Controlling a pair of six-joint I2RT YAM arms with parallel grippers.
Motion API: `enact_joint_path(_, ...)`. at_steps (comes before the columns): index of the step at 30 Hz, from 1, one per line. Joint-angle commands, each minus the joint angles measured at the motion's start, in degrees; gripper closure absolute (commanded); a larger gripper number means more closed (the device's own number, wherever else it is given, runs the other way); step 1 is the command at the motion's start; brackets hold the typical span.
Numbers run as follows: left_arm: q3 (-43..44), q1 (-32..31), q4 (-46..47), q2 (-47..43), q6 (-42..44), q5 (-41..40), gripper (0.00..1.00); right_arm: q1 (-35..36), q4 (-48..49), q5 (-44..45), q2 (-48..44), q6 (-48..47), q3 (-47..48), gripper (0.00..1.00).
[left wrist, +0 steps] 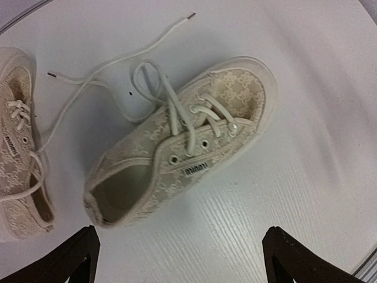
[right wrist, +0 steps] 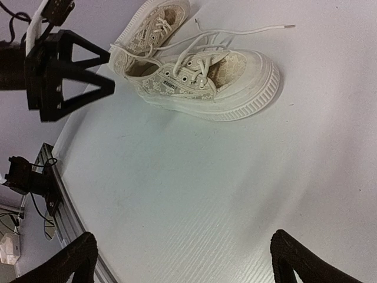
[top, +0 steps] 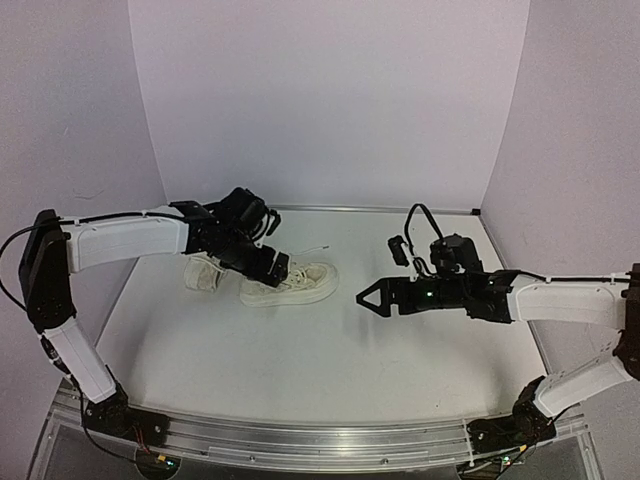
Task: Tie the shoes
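two cream shoes (top: 262, 280) sit close together at the left rear of a white surface (top: 300, 370). the front shoe (left wrist: 182, 147) stands on its sole, with the heel opening toward the left arm and the rubber toe pointing away from it. the back shoe (left wrist: 17, 159) lies just beside it, on the side farther from the right arm. the laces (left wrist: 118, 59) of the front shoe are untied. they are threaded through the eyelets, and the long thin ends trail loose across the surface behind the shoe. the back shoe's laces also lie slack.

the left hand (top: 270, 262) hovers above the heel end of the front shoe. its two black fingers are spread wide and hold nothing. the right hand (top: 363, 297) is well apart from the shoes, out to their right and low over the surface. its tips point toward the shoes, and its fingers are also spread wide and empty.
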Motion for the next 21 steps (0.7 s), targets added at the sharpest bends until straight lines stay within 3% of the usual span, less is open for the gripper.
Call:
enact_joint_path(1, 9.0, 6.9, -8.1, 4.0, 6.7, 2.2, 0.0, -0.1, 1.8, -1.7, -3.8, 2.3, -2.6, 0.02)
enact_joint_path(9, 23.6, 11.6, -18.1, 19.3, 12.8, 4.4, 0.08, -0.1, 2.9, -2.8, -7.8, 3.9, -5.2, 0.02)
enact_joint_path(12, 25.6, 11.6, -20.1, 22.7, 13.6, 8.8, 0.21, -0.1, 2.8, -2.9, -8.4, 4.0, -5.5, 0.02)
enact_joint_path(16, 22.2, 11.3, -19.5, 21.8, 12.6, 13.3, 0.39, -0.1, 2.9, -3.1, -9.1, 4.0, -5.8, 0.02)
enact_joint_path(21, 16.1, 9.0, -17.2, 16.3, 8.9, 18.2, 0.74, -0.1, 3.0, -3.3, -9.2, 4.1, -5.6, 0.02)
